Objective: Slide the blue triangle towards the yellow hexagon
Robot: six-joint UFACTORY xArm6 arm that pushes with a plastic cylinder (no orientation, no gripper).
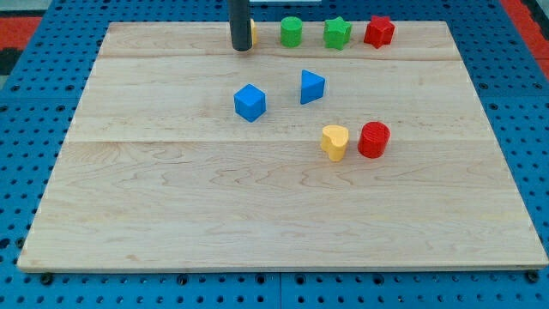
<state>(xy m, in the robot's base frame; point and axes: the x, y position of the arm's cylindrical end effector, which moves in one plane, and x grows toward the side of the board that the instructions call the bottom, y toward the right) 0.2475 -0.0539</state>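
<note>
The blue triangle (311, 87) lies on the wooden board (171, 197) a little above the middle. The yellow hexagon (254, 33) is at the view's top, mostly hidden behind my rod; only its right edge shows. My tip (241, 47) rests at the top of the board, right against the yellow hexagon, up and to the left of the blue triangle.
A blue cube (250, 102) lies left of the triangle. A yellow heart (334, 142) and a red cylinder (374, 139) sit side by side below it. Along the top stand a green cylinder (292, 32), a green star (337, 33) and a red star (378, 31).
</note>
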